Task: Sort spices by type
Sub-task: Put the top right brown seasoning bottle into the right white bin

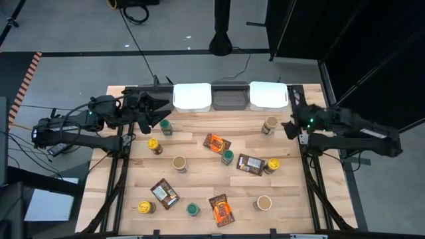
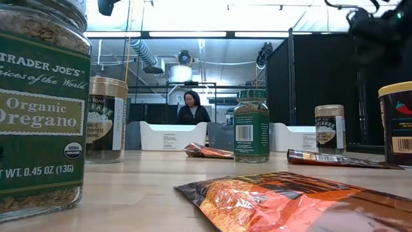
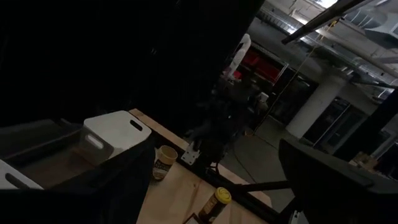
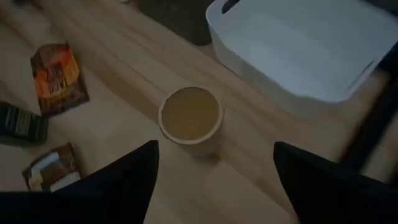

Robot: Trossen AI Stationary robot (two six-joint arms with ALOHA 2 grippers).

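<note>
Spices lie scattered on the wooden table: round jars with yellow lids [image 1: 154,145], green lids [image 1: 228,157] and tan lids [image 1: 179,163], and flat brown-orange packets [image 1: 216,143]. My right gripper [image 1: 290,126] hovers open at the table's right side. Its fingers [image 4: 134,180] stand apart just short of a tan-lidded jar [image 4: 189,118], which stands upright in front of the right white bin [image 4: 311,43]. My left gripper [image 1: 159,113] is open above the far left of the table, over a green-lidded jar [image 1: 165,126].
Four bins stand in a row at the far edge: dark, white [image 1: 192,95], dark [image 1: 230,97], white [image 1: 268,95]. In the low view an oregano jar [image 2: 42,109] and an orange packet [image 2: 296,200] sit close to the near edge. A person [image 2: 192,106] stands beyond the table.
</note>
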